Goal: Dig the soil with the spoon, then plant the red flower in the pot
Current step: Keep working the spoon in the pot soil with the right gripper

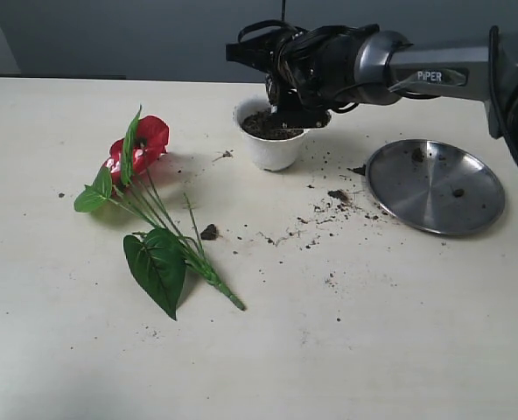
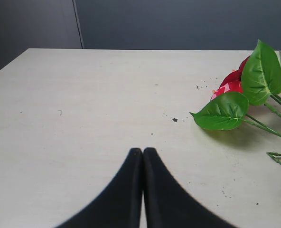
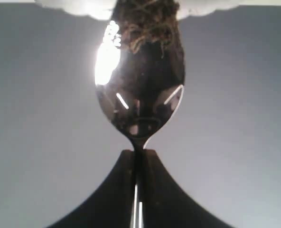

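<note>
Your right hand (image 3: 138, 153) is clenched on the thin handle of the spoon (image 3: 140, 90), and the spoon's tip sits in the soil (image 3: 147, 23) at the mouth of the pot (image 1: 268, 144), with fibres draped over its edge. The digging looks under way, not finished.

Watch the lever action. If you pry up sharply, earth will likely flick over the scalloped rim; loose crumbs (image 1: 338, 197) already lie on the table (image 1: 373, 350) between the pot and the steel plate (image 1: 436, 185). The pot looks small and light, with nothing bracing it, so a sideways push from the spoon could slide or tip it. The grasp is on a narrow, smooth handle, so a hard clump could twist the spoon between the pads.

The red flower (image 1: 141, 144) lies flat on the table, well apart from the pot on its left, stems pointing toward the near edge. Your left hand (image 2: 142, 151) is clenched on nothing, held well above the table. Those stems are thin and splayed, so a pinch on only one could leave the rest dangling, and a shallow hole would probably let the flower topple.
</note>
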